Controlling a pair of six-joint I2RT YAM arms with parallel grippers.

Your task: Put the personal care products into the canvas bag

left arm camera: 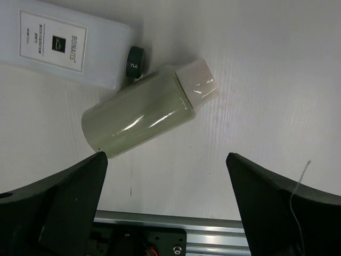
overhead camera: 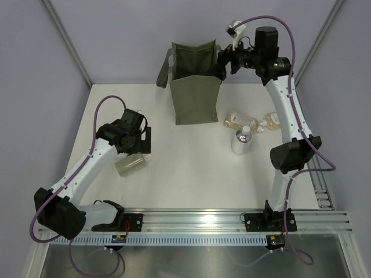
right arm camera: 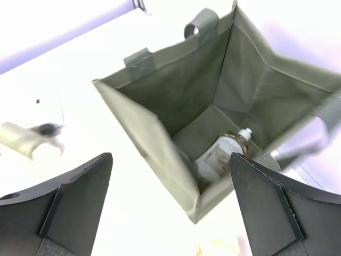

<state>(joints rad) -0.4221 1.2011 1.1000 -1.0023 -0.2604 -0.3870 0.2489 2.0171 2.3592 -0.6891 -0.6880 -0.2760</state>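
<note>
Canvas bag (overhead camera: 195,95) stands upright at the far centre of the table (overhead camera: 191,179), mouth gaping. Entry from above is open, with a handle strap (right arm camera: 202,24) standing at one rim. One bottle (right arm camera: 222,152) lies on the bag floor toward a corner, with bare floor beside it. Right gripper (overhead camera: 223,62), jaws spread, hangs by the mouth's right edge. Right of the bag, amber bottle (overhead camera: 237,120) and silver bottle (overhead camera: 242,141) crowd together. Left gripper (left arm camera: 166,157), jaws spread, faces the lying pale green bottle (left arm camera: 141,112). A white labelled bottle (left arm camera: 69,45) just beside it blocks the far side. Broad bare table separates the two groups.
</note>
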